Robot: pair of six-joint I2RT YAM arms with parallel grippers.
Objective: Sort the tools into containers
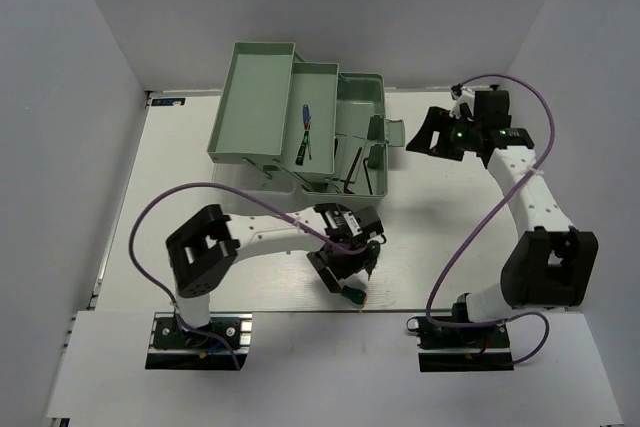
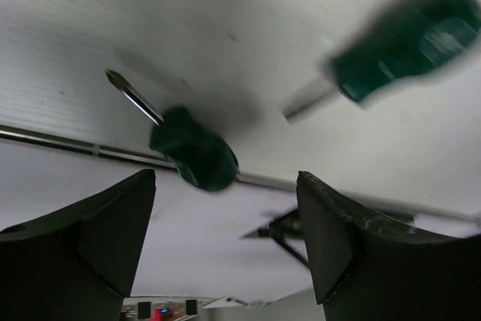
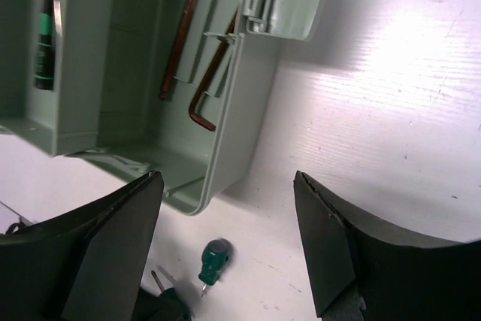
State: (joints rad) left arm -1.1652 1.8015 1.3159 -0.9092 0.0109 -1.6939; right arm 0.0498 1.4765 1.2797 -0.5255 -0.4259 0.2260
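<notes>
top view: the toolbox (image 1: 372,87) stands open at the far middle of the table (image 1: 470,237), its mint trays stepped out to the left. the upper tray (image 1: 240,137) is farthest left. the middle tray (image 1: 328,72) holds a blue-handled screwdriver (image 1: 307,117) and a green-handled screwdriver (image 1: 300,152). the base (image 1: 362,97) holds dark hex keys (image 1: 355,169). the left tool (image 1: 345,272) hangs near the table's near edge with its fingers spread and grasping nothing. a stubby screwdriver (image 1: 355,294) lies just beside it. the right tool (image 1: 425,135) is to the right of the toolbox, apart from it, spread wide and empty.

left wrist view: the left tool (image 2: 225,212) is released, both fingers (image 2: 83,238) well apart. the stubby screwdriver (image 2: 194,157) lies on the table beyond them, its dark green handle over the edge rail and its tip pointing up-left. a second stubby screwdriver (image 2: 406,43) is at the upper right, blurred, apart from the first.

right wrist view: the right tool (image 3: 227,186) is released over bare table, near the base's (image 3: 225,133) corner. two hex keys (image 3: 180,35) lie inside the base. a green-handled screwdriver (image 3: 45,43) lies in the tray at the left. a stubby screwdriver (image 3: 214,259) lies on the table past the corner; which of the two it is, i cannot tell.
</notes>
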